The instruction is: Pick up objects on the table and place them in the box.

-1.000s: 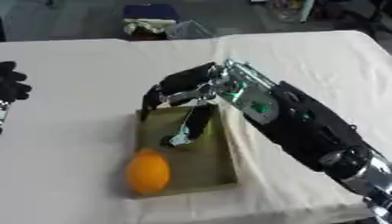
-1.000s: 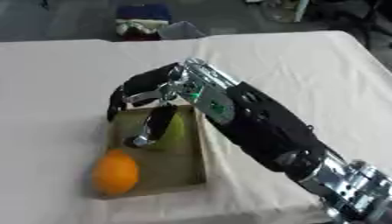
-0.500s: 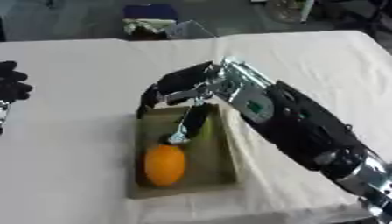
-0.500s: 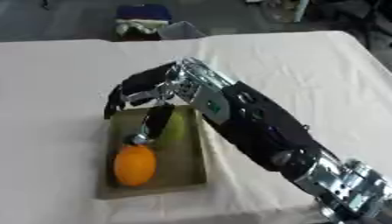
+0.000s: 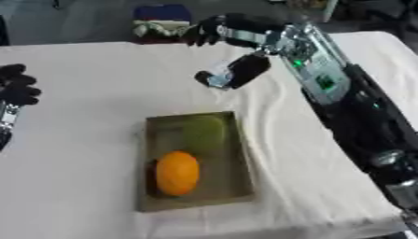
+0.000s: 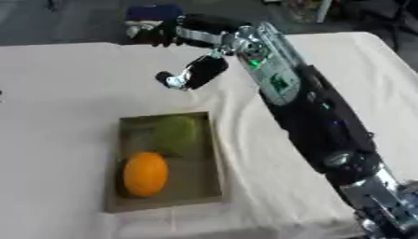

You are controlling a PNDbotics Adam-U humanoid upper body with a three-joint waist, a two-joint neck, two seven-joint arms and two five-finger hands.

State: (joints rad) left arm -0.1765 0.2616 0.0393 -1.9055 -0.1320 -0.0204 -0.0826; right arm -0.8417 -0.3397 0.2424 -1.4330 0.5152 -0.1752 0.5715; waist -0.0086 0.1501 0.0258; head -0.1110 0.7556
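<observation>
The box (image 5: 241, 158) is sitting on the white table (image 5: 81, 93), nearest the viewer. An orange (image 5: 177, 172) is lying in its near half, and a green fruit (image 5: 202, 132) is resting just behind it in the far half, touching it. Beyond the box's far right corner, the right hand (image 5: 214, 32) is hanging over the table, its fingers open, with nothing between them and the thumb. Well left of the box, the left hand (image 5: 16, 88) is idling with fingers loosely bent.
</observation>
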